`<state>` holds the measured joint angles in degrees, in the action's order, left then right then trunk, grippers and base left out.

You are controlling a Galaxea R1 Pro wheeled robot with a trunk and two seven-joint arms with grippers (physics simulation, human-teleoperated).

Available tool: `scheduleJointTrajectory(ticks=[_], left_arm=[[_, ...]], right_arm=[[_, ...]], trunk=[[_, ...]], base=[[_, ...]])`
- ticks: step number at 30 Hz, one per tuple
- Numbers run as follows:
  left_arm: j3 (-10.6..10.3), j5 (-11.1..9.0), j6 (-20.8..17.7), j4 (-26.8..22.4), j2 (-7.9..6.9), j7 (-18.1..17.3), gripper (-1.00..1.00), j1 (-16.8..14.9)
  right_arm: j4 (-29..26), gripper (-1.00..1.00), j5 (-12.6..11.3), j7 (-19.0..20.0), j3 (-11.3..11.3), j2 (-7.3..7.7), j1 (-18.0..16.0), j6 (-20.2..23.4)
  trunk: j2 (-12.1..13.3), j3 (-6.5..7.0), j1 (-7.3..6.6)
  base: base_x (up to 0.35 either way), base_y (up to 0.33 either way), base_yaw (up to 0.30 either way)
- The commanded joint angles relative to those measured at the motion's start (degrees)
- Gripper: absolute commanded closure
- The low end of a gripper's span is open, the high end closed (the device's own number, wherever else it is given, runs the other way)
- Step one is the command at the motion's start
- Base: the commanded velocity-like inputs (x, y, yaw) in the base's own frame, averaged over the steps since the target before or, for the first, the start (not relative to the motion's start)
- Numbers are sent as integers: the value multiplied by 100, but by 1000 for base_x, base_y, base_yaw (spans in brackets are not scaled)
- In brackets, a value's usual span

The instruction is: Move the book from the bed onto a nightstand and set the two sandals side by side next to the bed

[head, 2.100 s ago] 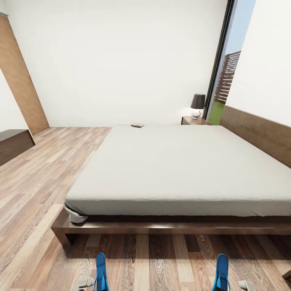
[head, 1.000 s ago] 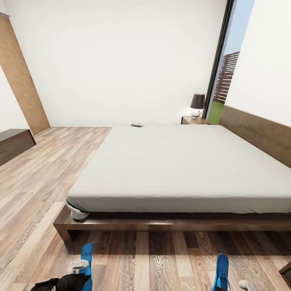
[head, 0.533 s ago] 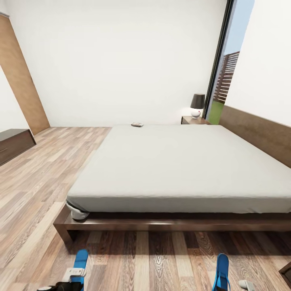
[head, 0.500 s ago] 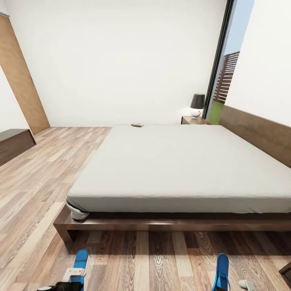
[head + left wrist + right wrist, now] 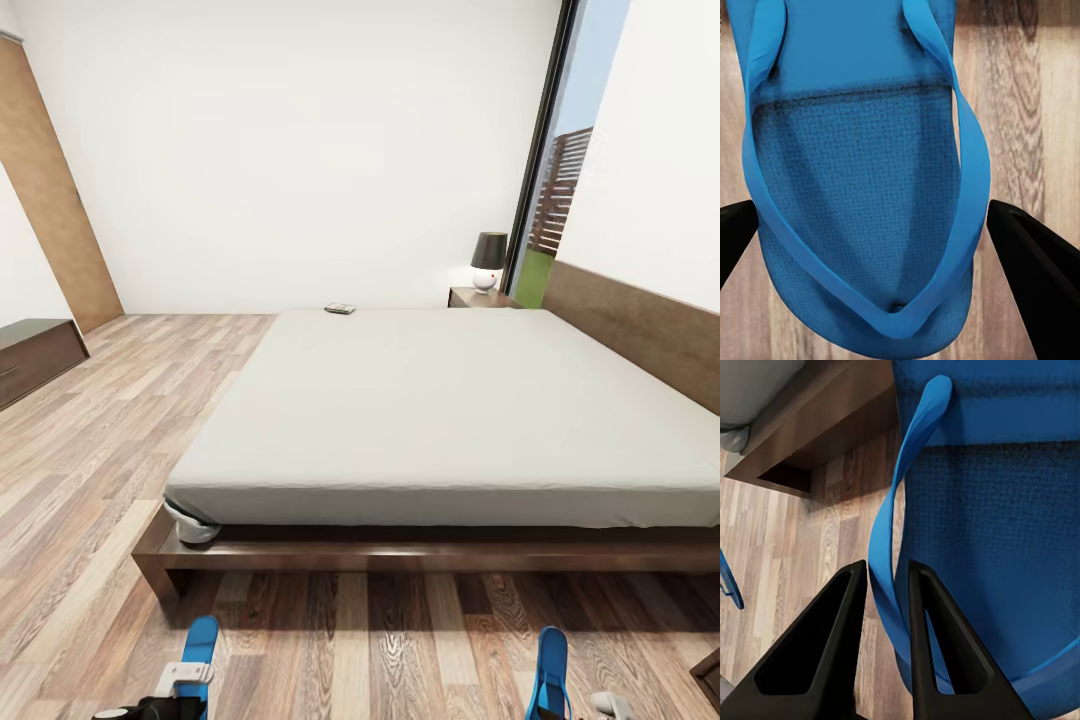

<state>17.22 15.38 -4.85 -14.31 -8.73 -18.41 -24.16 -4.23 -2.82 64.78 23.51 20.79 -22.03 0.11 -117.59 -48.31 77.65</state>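
One blue sandal (image 5: 201, 640) is above the wood floor before the bed's (image 5: 450, 400) foot corner; my left gripper (image 5: 183, 678) holds it. In the left wrist view that gripper (image 5: 870, 210) has its black fingers wide on either side of the sandal (image 5: 862, 172). The other sandal (image 5: 548, 672) is further right, held by my right gripper (image 5: 603, 705). The right wrist view shows this gripper (image 5: 886, 574) shut on the thong strap of the sandal (image 5: 1005, 525). The book (image 5: 339, 309) rests at the mattress's far edge. A nightstand (image 5: 478, 297) stands beyond it.
A dark-shaded lamp (image 5: 489, 260) stands on the nightstand by the tall window (image 5: 565, 170). A low dark dresser (image 5: 35, 355) and a brown door (image 5: 55, 200) are at the left. The bed's wooden frame (image 5: 400, 555) juts out near the sandals. Open floor stretches left of the bed.
The left sandal has shifted left in the air, and my left arm came into view with it. In the last half second nothing moved. The right sandal stayed put.
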Motion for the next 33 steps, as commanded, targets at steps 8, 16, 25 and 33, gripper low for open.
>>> scheduleJointTrajectory(ticks=[8,16,25,33], left_arm=[[45,50,-85,-141,131,-15,100,-1],[36,61,-119,-369,196,-13,100,-79],[35,71,-551,-490,197,73,100,-184],[35,71,-570,-485,197,122,100,-187]], right_arm=[[-465,100,-53,65,-30,31,-3,1104],[-919,100,-59,550,-32,46,-3,1467],[-1064,100,-30,998,-51,48,-3,1845],[-1071,100,-26,1004,-60,48,-3,1851]], trunk=[[-2,-5,-1],[-2,-5,-1],[-82,-41,43],[-403,-185,219]], base=[[0,0,0],[0,0,0],[0,0,0],[0,0,0]])
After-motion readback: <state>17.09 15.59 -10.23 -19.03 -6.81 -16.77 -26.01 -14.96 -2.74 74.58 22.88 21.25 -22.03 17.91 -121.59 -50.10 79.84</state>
